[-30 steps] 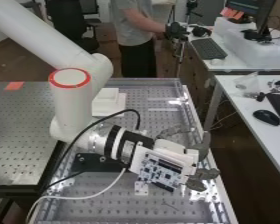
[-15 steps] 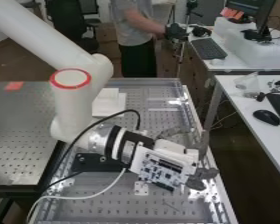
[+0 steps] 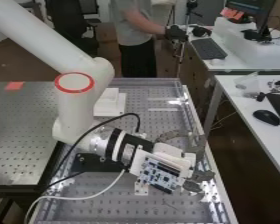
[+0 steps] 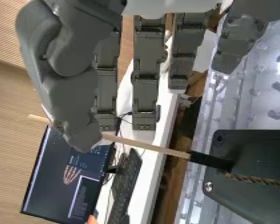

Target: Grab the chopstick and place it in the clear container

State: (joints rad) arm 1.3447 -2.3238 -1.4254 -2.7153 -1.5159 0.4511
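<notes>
Perforated bench (image 3: pixel 124 205), 1 bent arm (image 3: pixel 76 107), hand (image 3: pixel 202 176) pinching 1 chopstick (image 4: pixel 147 146)

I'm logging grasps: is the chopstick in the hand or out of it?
In the hand. The chopstick passes behind the thumb's tip, close by the ends of the fingers, sticking out on either side.

High view slants down; wrist view sits close.
</notes>
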